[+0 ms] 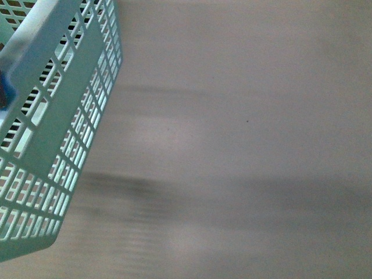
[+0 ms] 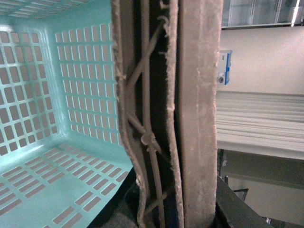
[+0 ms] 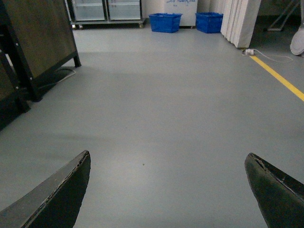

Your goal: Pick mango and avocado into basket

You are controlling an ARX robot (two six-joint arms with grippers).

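Up close in the left wrist view, the basket [image 2: 80, 95] fills half the picture: turquoise slotted walls and a slotted floor, and the stretch of floor that shows is bare plastic. Its brown-grey handle [image 2: 194, 118] runs straight across the lens from edge to edge, frayed along its sides, with pale ties [image 2: 149, 140] knotted against it. The handle lies so near the camera that the left claw is hidden behind it, and I cannot tell whether it is closed on the handle or not.

From the front, the basket [image 1: 58, 116] hangs tilted in the upper left corner, one slotted wall and a plain band turned toward the camera, above a pale grey surface [image 1: 244, 116] streaked with blur.

The right claw [image 3: 166, 154] is spread wide with nothing between its two dark fingers [image 3: 61, 194], and it points out low over the grey floor [image 3: 156, 95]. Farther off on that floor stand two blue crates [image 3: 165, 22], near white panels [image 3: 242, 21]. A yellow line [image 3: 280, 78] slants along one side, and a dark board on a black frame [image 3: 42, 33] stands on the other.
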